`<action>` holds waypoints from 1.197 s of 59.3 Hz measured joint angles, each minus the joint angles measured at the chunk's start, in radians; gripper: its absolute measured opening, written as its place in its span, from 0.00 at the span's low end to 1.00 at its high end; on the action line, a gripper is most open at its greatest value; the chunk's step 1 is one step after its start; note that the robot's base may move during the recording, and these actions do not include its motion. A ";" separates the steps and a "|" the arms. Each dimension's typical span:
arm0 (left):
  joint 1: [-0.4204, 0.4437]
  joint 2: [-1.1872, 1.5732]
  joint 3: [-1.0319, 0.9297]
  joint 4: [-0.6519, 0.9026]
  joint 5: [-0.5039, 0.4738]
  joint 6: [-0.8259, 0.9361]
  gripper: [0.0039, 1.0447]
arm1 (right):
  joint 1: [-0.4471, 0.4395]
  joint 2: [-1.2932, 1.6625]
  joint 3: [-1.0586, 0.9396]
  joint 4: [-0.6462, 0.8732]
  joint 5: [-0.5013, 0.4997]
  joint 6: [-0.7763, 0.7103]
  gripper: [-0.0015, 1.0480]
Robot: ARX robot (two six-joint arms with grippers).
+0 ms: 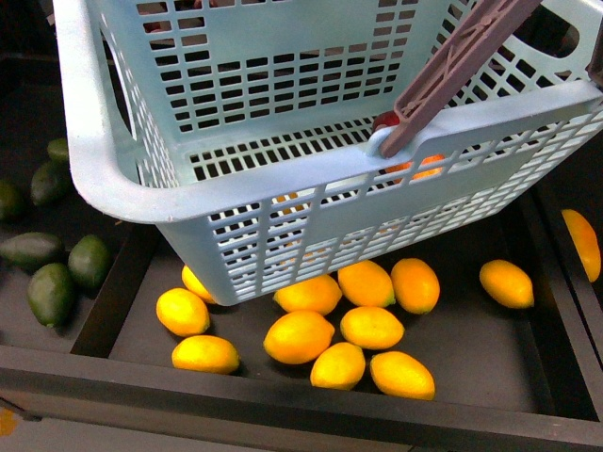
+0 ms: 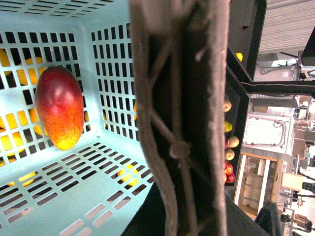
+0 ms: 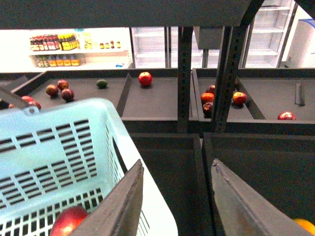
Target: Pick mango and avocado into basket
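Note:
The turquoise basket (image 1: 122,188) hangs tilted above a bin of yellow fruit. My left gripper (image 2: 183,206) is shut on its brown handle (image 2: 179,98), which fills the middle of the left wrist view. The red-and-orange mango (image 2: 59,108) lies on the basket floor; the right wrist view also shows this mango (image 3: 69,221). Green avocados (image 1: 52,292) lie in the dark bin at the left, outside the basket. My right gripper (image 3: 177,196) is open and holds nothing, just outside the basket rim (image 3: 123,147).
Several yellow lemons (image 1: 300,336) lie in the bin under the basket. A dark divider (image 1: 118,292) separates them from the avocado bin. Far shelves hold red fruit (image 3: 144,78), behind an upright post (image 3: 185,73).

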 joint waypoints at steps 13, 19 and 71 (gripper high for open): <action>0.004 0.000 0.000 0.000 -0.010 0.003 0.06 | 0.000 -0.119 -0.160 0.035 0.000 -0.028 0.06; 0.004 0.000 0.000 0.000 -0.008 0.002 0.06 | 0.000 -0.173 -0.216 0.036 0.000 -0.034 0.02; 0.004 0.000 0.000 0.000 -0.006 0.003 0.06 | 0.000 -0.637 -0.477 -0.167 0.000 -0.035 0.02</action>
